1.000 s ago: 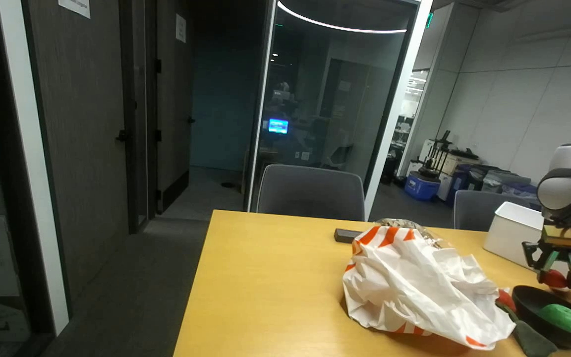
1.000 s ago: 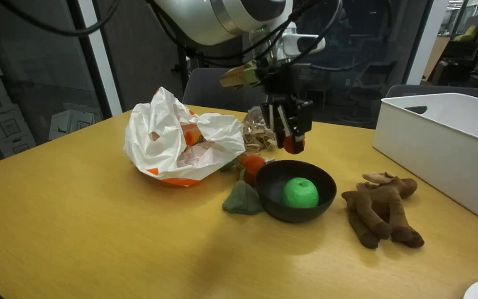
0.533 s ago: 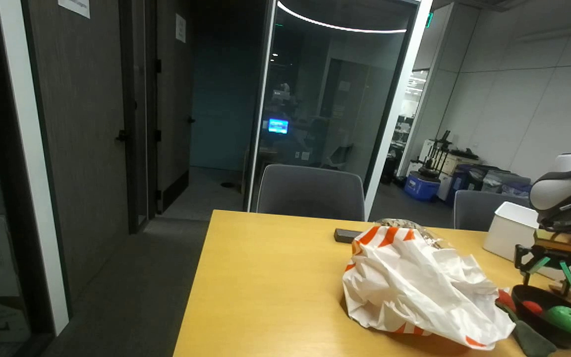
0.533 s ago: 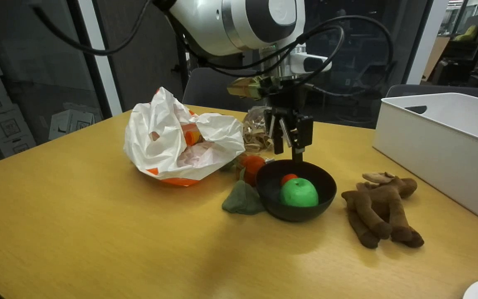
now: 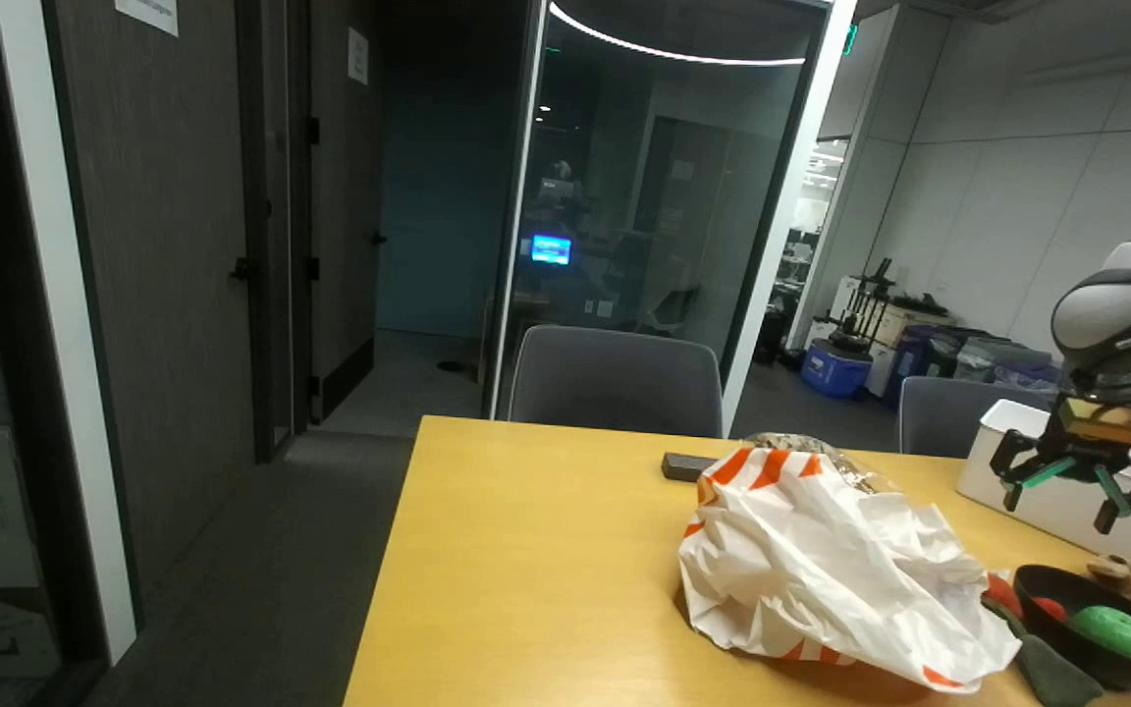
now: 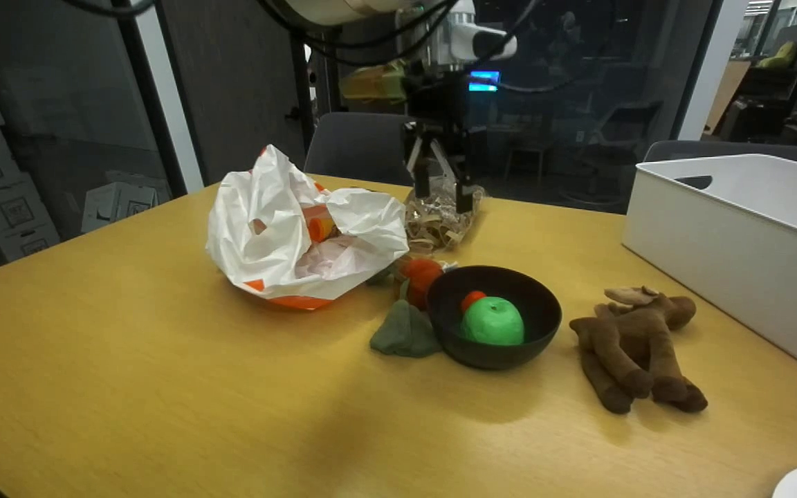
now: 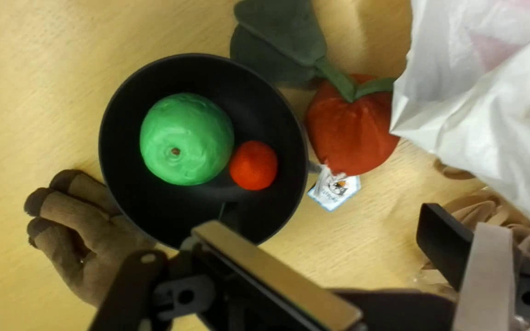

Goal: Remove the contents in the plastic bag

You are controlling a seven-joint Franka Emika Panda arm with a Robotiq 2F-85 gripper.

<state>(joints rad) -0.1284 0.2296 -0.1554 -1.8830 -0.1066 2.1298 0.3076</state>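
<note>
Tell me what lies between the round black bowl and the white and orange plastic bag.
The wrist view shows a round red fabric toy with dark green leaves between the bowl and the bag, with a small white tag beside it.

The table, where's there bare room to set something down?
In an exterior view, a broad bare stretch of table lies in front of the white bag, bowl and brown plush toy; a smaller patch lies between bowl, toy and white bin. It's crowded where the bag, red plush and bowl bunch together.
</note>
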